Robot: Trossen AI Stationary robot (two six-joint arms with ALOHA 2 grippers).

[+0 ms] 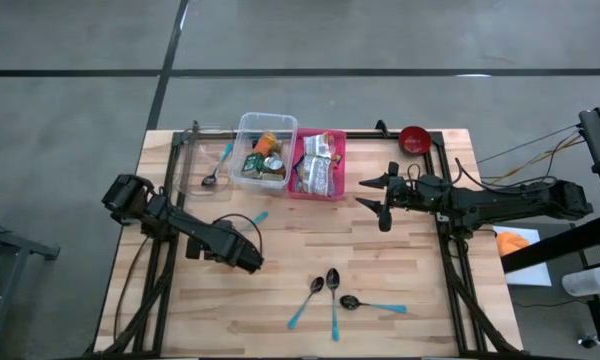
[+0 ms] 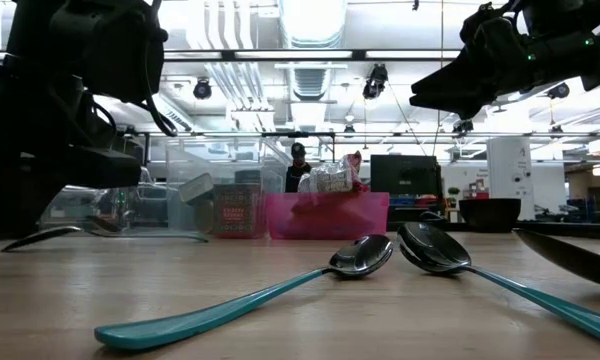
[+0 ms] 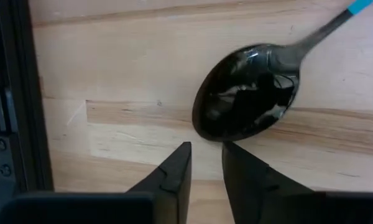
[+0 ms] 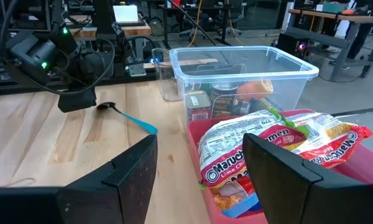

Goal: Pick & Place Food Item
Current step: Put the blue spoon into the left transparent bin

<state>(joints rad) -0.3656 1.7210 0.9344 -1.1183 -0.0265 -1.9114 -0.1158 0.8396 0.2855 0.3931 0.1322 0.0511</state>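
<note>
**Left tool over a spoon, right tool facing the food bins**

The left tool (image 1: 248, 262) sits low over the wooden worktop (image 1: 410, 330) in the left-centre of the high view. Its wrist view shows the two fingers (image 3: 174, 174) parted by a narrow gap with nothing between them, and just beyond their tips the dark bowl of a teal-handled spoon (image 3: 245, 93) lying flat on the wood. From above, this spoon is mostly covered by the arm; only its teal handle end (image 1: 261, 216) shows.

The right tool (image 1: 372, 196) hovers at centre-right of the high view, fingers spread wide and empty. Its wrist view looks into the pink bin (image 4: 205, 165) holding ramen packets (image 4: 280, 146), with the clear bin (image 4: 236, 68) of cans and small packs behind it. The high view places both bins side by side at the worktop's upper centre.

Three more teal spoons (image 1: 332, 295) lie at lower centre in the high view; the low view shows them large in the foreground and the bins small behind. A red bowl (image 1: 414, 139) stands at the upper right. A clear tray (image 1: 190, 160) left of the bins holds another spoon (image 1: 216, 170).
</note>
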